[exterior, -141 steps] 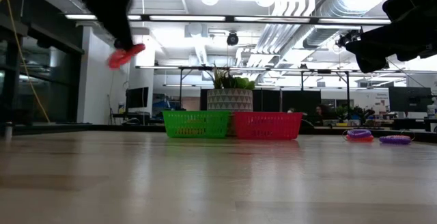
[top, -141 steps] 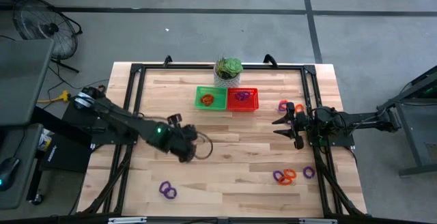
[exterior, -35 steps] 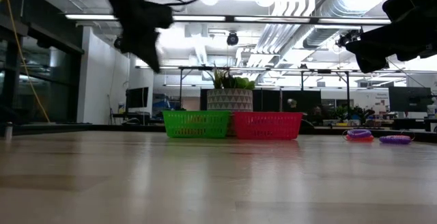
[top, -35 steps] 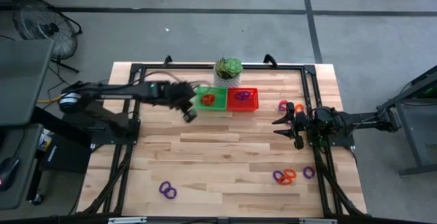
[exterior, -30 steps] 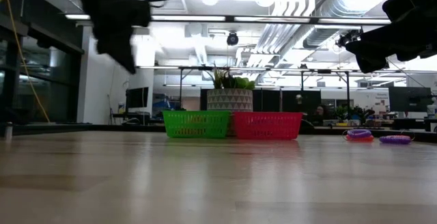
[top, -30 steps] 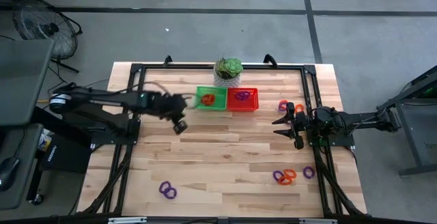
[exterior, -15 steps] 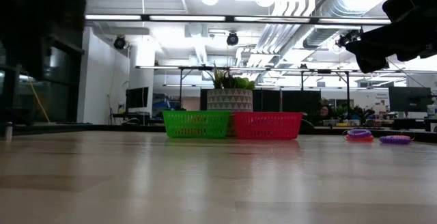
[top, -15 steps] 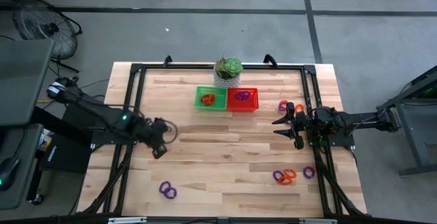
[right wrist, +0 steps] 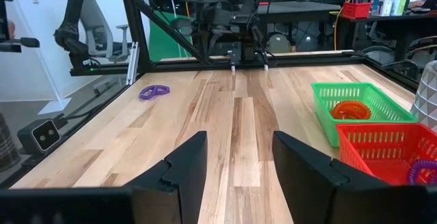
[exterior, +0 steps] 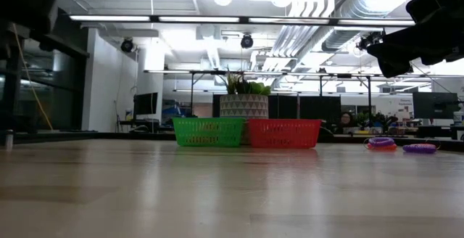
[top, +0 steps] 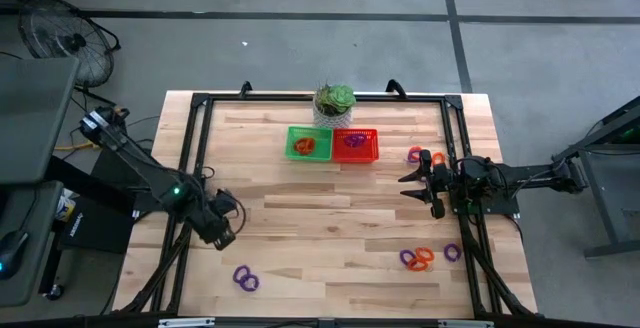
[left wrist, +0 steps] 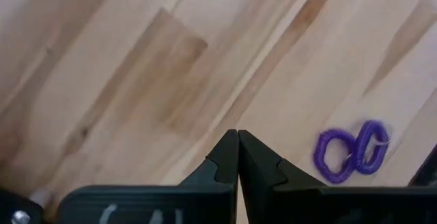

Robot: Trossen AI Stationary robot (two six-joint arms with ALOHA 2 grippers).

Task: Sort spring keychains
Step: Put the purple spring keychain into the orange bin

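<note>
Two purple spring keychains [top: 245,278] lie side by side near the table's near edge; the left wrist view shows this pair [left wrist: 349,154] just ahead of my left gripper [left wrist: 237,138], which is shut and holds nothing. In the high view my left gripper [top: 224,235] hovers left of centre, just far-left of that pair. My right gripper [top: 413,186] waits open over the right side. More orange and purple keychains lie at the right: one group [top: 420,155] beyond it, another [top: 420,258] nearer. An orange keychain [right wrist: 351,109] sits in the green basket [top: 308,144], a purple one [right wrist: 423,171] in the red basket [top: 355,145].
A potted plant [top: 334,103] stands behind the two baskets at the far edge. A black frame [top: 195,138] runs round the table's sides. Bare wood lies between the two arms in the table's middle. The low view shows both baskets [exterior: 246,132] and three keychains [exterior: 382,143] at the right.
My left gripper has swung away from beside the green basket, toward the table's left and near edges, and now hovers close to the purple pair. In the low view it has passed out of the picture at the upper left.
</note>
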